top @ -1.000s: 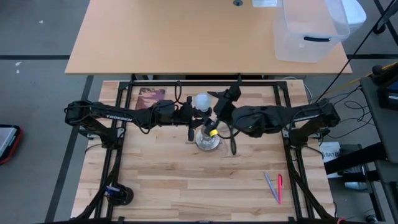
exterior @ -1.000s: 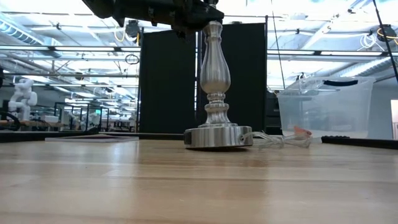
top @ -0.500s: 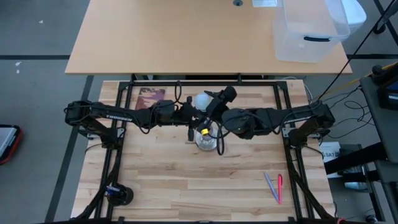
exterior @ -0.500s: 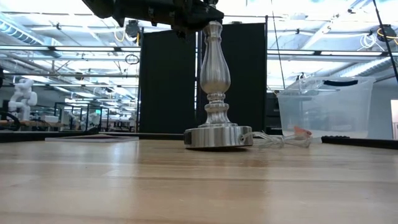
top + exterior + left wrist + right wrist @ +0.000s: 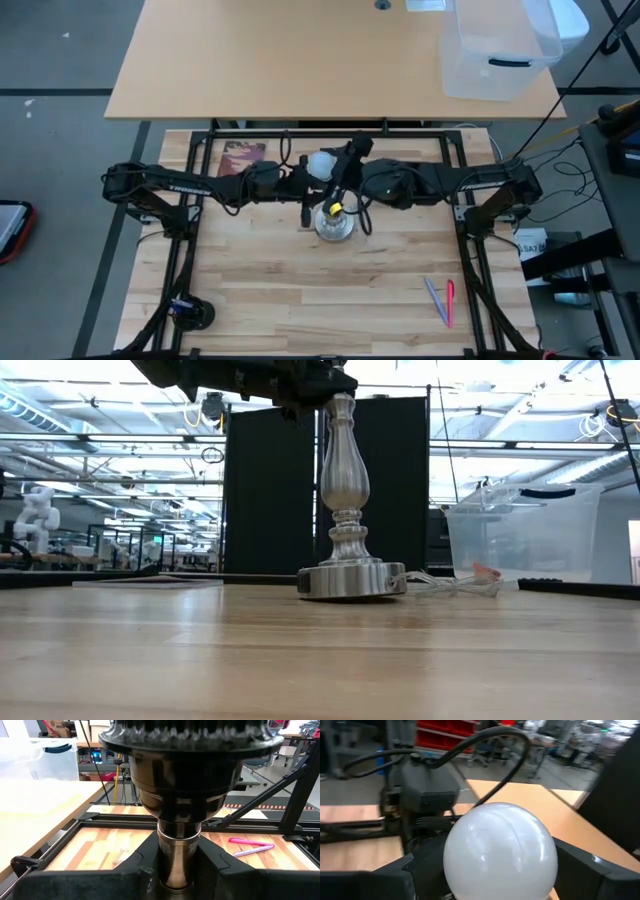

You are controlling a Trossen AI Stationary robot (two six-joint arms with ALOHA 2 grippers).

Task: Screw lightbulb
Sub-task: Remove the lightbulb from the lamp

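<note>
- The right gripper point(image 5: 490, 885) has its two fingers point(image 5: 375, 882) spread on either side of the lightbulb point(image 5: 500, 852). They are near the white globe, but I cannot tell if they touch it yet.
- The left gripper point(image 5: 175, 870) is pinching the thin metal neck of the lamp point(image 5: 176, 855), just under the dark socket point(image 5: 185, 775). It holds the lamp steady.
- The lightbulb point(image 5: 322, 163) sits up on top of the lamp, between the two arms, in the middle of the table.
- A second ago the right arm was bent and off to the side of the bulb. Now it has swung in line with it, and its fingers have come a bit closer together.
- I think this means the right gripper is about to grab the bulb and turn it into the socket. The turning looks not yet done.
- The lamp's round silver base point(image 5: 352, 580) stands flat on the wooden table point(image 5: 200, 650), with a white cord point(image 5: 450, 587) lying beside it.
- Two pens point(image 5: 441, 300), one pink, lie close together on the table's right side.
- Behind is a tan table with a clear plastic box point(image 5: 495, 50), and a big bright room.
</note>
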